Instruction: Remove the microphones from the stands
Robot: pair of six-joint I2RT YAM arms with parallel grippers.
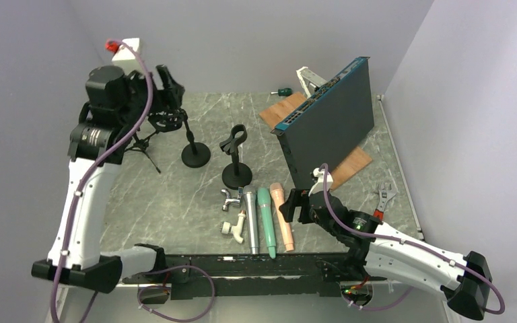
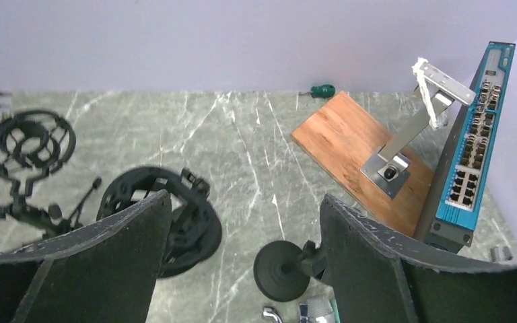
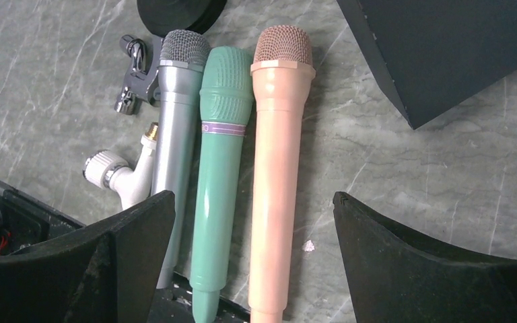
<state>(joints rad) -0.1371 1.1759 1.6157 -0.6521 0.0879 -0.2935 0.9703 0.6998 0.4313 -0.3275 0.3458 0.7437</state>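
I'm hovering the right claw, spread wide, over the pink microphone, which is lying on the surface beside the green microphone and silver microphone. The left claw is hanging spread above the shock-mount stand.

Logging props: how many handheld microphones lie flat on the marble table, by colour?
Silver metal microphone: 1
Mint-green plastic microphone: 1
Peach-pink plastic microphone: 1
Total: 3

Pink microphone tail cut by bottom edge, stand base cropped at top, network switch largely cropped
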